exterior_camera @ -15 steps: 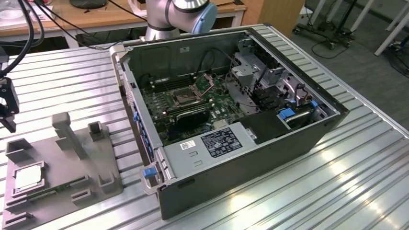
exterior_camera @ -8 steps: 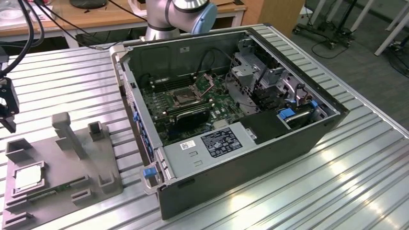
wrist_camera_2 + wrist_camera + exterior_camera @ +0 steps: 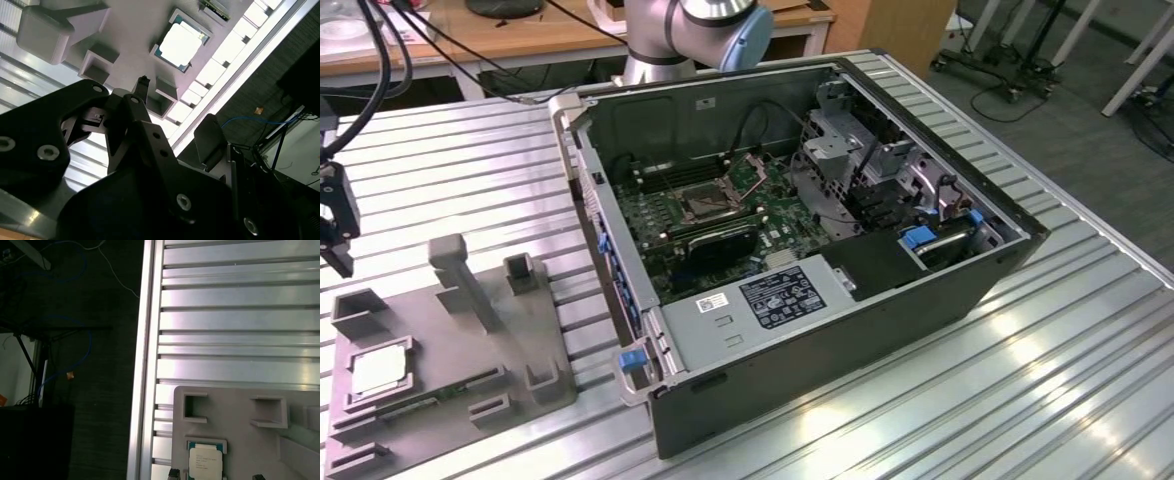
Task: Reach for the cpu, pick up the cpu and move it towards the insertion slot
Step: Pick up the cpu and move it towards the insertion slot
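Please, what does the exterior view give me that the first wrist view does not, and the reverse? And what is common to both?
The exterior view brings the open computer case, the insertion slot on its green board, and the arm behind the case. The first wrist view brings the dark floor with a blue cable. Both share the cpu lying in a recess of the grey tray, and the ribbed metal table.
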Tool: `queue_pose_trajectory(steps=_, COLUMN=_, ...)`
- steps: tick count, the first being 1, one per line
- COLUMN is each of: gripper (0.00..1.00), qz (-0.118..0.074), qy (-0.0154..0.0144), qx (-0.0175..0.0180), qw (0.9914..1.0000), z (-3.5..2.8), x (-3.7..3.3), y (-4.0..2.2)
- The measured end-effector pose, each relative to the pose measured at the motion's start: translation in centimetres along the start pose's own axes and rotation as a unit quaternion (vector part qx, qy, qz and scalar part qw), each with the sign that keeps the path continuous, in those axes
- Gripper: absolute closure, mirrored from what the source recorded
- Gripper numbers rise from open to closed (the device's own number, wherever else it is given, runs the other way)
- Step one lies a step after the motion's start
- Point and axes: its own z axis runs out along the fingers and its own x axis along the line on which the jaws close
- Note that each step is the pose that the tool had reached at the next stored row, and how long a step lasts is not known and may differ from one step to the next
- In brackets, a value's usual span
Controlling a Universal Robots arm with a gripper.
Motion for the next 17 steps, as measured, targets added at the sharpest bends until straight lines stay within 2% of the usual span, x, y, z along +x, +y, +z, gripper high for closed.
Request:
queue_pose_trajectory(steps=5, gripper=0.36, qz=0.000, qy=0.0000, qx=0.0000, qw=1.00000, z=0.04, x=0.00, y=-0.01)
queue_pose_trajectory(steps=8, gripper=0.36, qz=0.000, qy=0.0000, qx=0.0000, qw=1.00000, z=0.27, x=0.01, y=-0.02)
queue_pose_trajectory(steps=9, gripper=0.35, qz=0.000, qy=0.0000, qx=0.0000, qw=1.00000, z=0.41, x=0.01, y=-0.03)
queue_pose_trajectory(steps=11, gripper=0.24, qz=0.000, qy=0.0000, qx=0.0000, qw=1.00000, z=0.74, x=0.00, y=-0.12)
queue_pose_trajectory(steps=13, gripper=0.24, qz=0.000, qy=0.0001, qx=0.0000, qw=1.00000, z=1.07, x=0.03, y=-0.37)
queue_pose_trajectory(steps=14, gripper=0.17, qz=0.000, qy=0.0000, qx=-0.0002, qw=1.00000, z=1.25, x=0.04, y=-0.53)
queue_pose_trajectory(steps=17, gripper=0.17, qz=0.000, qy=-0.0001, qx=-0.0010, qw=1.00000, z=1.80, x=0.05, y=-0.88)
